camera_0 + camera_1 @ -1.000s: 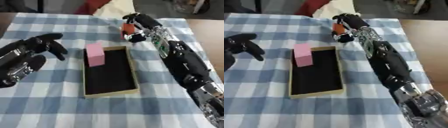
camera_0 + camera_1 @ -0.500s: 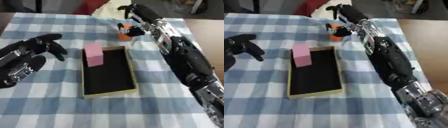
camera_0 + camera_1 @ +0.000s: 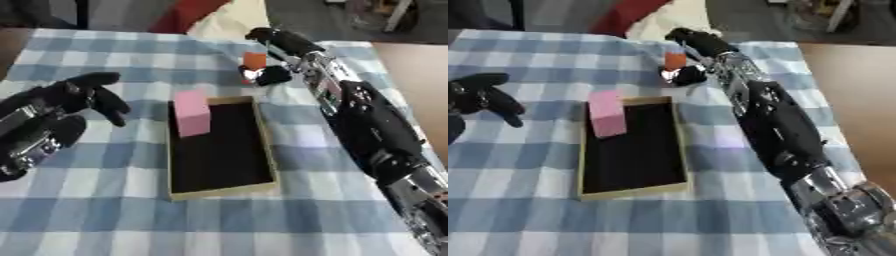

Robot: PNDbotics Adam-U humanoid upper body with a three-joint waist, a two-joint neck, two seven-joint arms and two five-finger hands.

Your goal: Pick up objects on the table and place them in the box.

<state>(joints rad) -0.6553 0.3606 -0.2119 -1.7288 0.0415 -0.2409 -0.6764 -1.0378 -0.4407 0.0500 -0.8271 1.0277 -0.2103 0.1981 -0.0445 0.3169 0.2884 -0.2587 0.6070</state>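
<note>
Orange block (image 3: 255,60) sits on the checked cloth (image 3: 131,210) just past the box's (image 3: 220,187) far end, at the right hand (image 3: 273,75); whether fingers close on it can't be told. Vs 1 s ago, hand and block are about as far from the box rim. Pink block (image 3: 192,113) unchanged, in box's far-left corner. Left hand (image 3: 74,95) idle at left, fingers relaxed.

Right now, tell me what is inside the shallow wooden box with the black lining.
One pink rectangular block leans in the far left corner of the shallow wooden box, its top over the rim. The rest of the black floor shows bare. What lies under the block is covered.
</note>
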